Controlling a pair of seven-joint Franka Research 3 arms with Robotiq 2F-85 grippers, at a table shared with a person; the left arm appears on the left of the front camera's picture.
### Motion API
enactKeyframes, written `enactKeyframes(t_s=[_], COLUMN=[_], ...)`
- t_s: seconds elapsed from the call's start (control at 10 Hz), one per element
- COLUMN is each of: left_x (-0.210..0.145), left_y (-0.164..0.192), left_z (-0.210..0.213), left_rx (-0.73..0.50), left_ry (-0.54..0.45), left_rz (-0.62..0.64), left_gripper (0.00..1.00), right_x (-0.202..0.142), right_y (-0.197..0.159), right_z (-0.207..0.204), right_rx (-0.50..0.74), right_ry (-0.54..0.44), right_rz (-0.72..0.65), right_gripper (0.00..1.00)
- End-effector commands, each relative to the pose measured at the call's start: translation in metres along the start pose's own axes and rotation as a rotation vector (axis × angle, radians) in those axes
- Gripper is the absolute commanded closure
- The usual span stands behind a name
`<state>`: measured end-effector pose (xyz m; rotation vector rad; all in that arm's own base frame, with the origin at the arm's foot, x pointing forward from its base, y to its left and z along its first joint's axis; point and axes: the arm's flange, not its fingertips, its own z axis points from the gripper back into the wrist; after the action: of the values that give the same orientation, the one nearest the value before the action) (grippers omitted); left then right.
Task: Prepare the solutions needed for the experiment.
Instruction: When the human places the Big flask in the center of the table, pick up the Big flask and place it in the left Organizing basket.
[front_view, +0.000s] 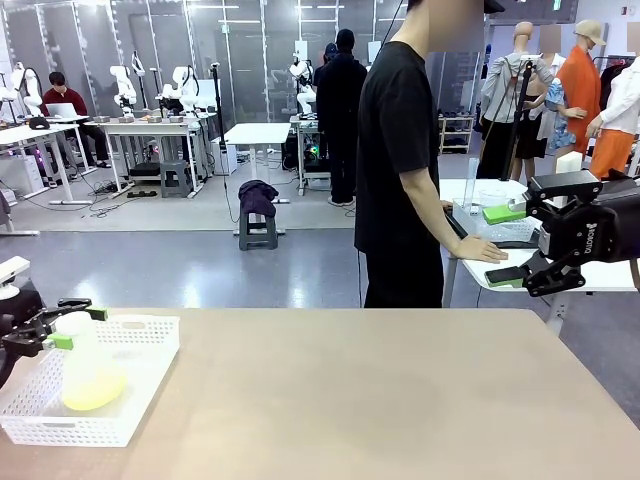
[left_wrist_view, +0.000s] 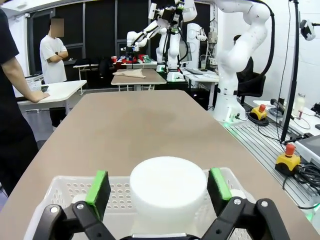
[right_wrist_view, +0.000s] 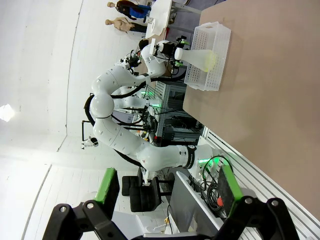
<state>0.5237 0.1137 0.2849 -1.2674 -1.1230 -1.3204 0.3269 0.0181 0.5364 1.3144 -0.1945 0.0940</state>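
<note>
Down at the near left corner of the surface (front_view: 350, 390), one frosted-clear flask (front_view: 88, 365) is standing inside one white perforated basket (front_view: 140, 400), with a small pool of the pale yellow solution (front_view: 95, 388) sitting in its wide bottom. The left pincer (front_view: 68, 325) is reaching in from the left edge and bracketing the flask's narrow neck, its two green pads (left_wrist_view: 98, 188) lying on either side of the white top with a thin gap showing at each, so the jaws are standing open around it rather than pressing on it. From the right wrist camera the same basket and flask are showing far off at the surface's corner, with the left arm's pincer at the flask's neck. The right pincer (front_view: 522, 245) is hanging high at the right edge, well apart from the basket, its two fingers spread wide and holding nothing. One person in a black shirt (front_view: 400, 160) is standing beyond the far edge, one hand (front_view: 482, 250) resting on a separate white table (front_view: 600, 275).
</note>
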Motion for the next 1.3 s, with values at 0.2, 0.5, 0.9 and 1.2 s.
enactKeyframes(t_s=[0.2, 0.5, 0.9, 1.2], left_x=[-0.001, -0.001, -0.001, -0.003], left_y=[-0.001, -0.001, -0.001, -0.008], left_z=[-0.001, -0.001, -0.001, 0.01], left_rx=[-0.01, -0.01, -0.01, 0.003], left_ry=[0.005, 0.005, 0.005, 0.022], left_rz=[-0.001, -0.001, -0.001, -0.005], left_gripper=[0.0, 0.0, 0.0, 0.0], right_x=[0.001, 0.001, 0.001, 0.001], right_y=[0.0, 0.0, 0.0, 0.0], right_z=[0.0, 0.0, 0.0, 0.0], right_rx=[0.015, 0.015, 0.015, 0.015], right_ry=[-0.002, -0.002, -0.002, -0.002], right_rz=[0.008, 0.008, 0.008, 0.008], right_gripper=[0.0, 0.0, 0.0, 0.0])
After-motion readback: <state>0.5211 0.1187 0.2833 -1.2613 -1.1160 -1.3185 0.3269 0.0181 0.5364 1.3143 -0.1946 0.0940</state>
